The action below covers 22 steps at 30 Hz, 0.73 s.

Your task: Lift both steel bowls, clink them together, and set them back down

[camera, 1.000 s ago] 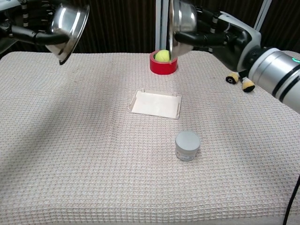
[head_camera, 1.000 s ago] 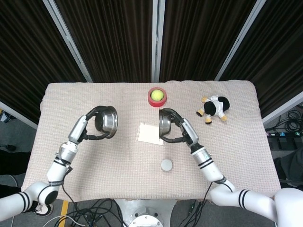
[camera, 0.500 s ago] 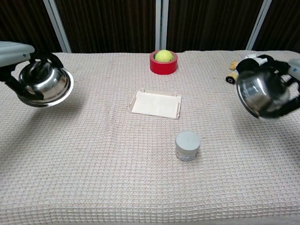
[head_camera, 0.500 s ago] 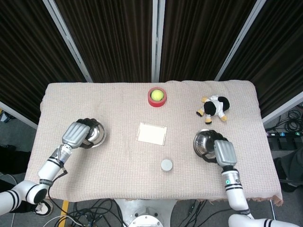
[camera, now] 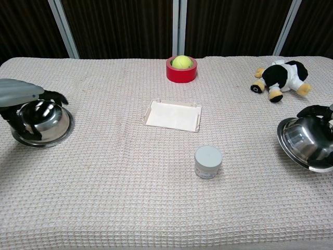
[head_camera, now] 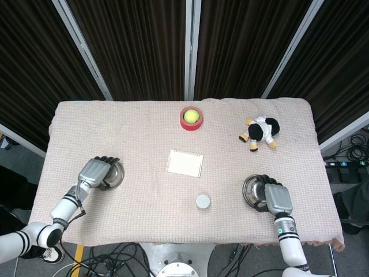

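The left steel bowl (head_camera: 114,176) (camera: 46,124) stands upside down on the cloth at the table's left. My left hand (head_camera: 93,172) (camera: 21,95) grips its rim, fingers curled around the outside of the bowl. The right steel bowl (head_camera: 252,190) (camera: 303,141) is low at the table's right front, tilted a little in the chest view. My right hand (head_camera: 277,199) (camera: 315,111) holds its outer rim, dark fingers around the outside. I cannot tell whether the right bowl rests fully on the cloth.
A white flat tray (head_camera: 185,163) (camera: 173,115) lies mid-table with a small grey jar (head_camera: 202,201) (camera: 208,162) in front of it. A red tape roll holding a tennis ball (head_camera: 191,118) (camera: 181,69) sits at the back. A plush cow (head_camera: 260,132) (camera: 281,78) lies back right.
Both hands have carried their bowls apart from the raised middle, outward and down. The bowls have turned from sideways to mouth-down, at table level at the left and right.
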Tool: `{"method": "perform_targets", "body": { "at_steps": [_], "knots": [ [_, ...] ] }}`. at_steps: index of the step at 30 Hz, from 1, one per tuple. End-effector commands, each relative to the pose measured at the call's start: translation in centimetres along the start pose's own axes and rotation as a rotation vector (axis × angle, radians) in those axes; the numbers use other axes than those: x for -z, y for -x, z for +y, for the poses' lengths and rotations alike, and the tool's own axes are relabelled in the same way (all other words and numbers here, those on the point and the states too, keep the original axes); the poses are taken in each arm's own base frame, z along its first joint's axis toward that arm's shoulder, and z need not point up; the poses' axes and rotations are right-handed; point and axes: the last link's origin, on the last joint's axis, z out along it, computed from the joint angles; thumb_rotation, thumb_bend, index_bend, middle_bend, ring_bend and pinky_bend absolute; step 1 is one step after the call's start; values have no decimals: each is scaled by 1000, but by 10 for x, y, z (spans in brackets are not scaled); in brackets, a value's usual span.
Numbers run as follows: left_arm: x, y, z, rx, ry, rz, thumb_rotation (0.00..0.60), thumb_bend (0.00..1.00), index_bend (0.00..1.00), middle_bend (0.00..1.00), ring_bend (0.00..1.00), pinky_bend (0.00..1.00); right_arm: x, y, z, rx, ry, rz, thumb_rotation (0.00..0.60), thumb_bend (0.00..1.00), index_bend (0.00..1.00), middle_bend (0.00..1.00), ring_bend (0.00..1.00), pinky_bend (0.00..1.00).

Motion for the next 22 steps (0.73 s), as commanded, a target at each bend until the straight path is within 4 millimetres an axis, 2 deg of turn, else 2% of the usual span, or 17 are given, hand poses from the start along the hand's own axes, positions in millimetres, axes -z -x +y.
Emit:
{"method": "perform_targets", "body": {
  "at_steps": [1,4,10,15,18,22],
  "knots": [
    [0,-7,0,38,3,53,600,0,0,0,0,101,0,-4,0,5,0,-12,600,0,0,0,0,0],
    [4,-11,-4,51,0,93,600,0,0,0,0,64,1,-10,1,-20,3,37,600,0,0,0,0,0],
    [22,-14,-10,69,-29,150,600,0,0,0,0,71,4,-19,2,-47,-21,127,600,0,0,0,0,0],
    [53,-19,-12,140,-81,324,600,0,0,0,0,57,10,-35,5,-116,-106,338,600,0,0,0,0,0],
    [73,-11,-17,180,-129,410,600,0,0,0,0,55,8,-41,11,-113,-158,481,600,0,0,0,0,0],
    [94,11,-23,262,-195,428,600,0,0,0,0,55,-2,-38,19,-68,-149,529,600,0,0,0,0,0]
  ]
}}
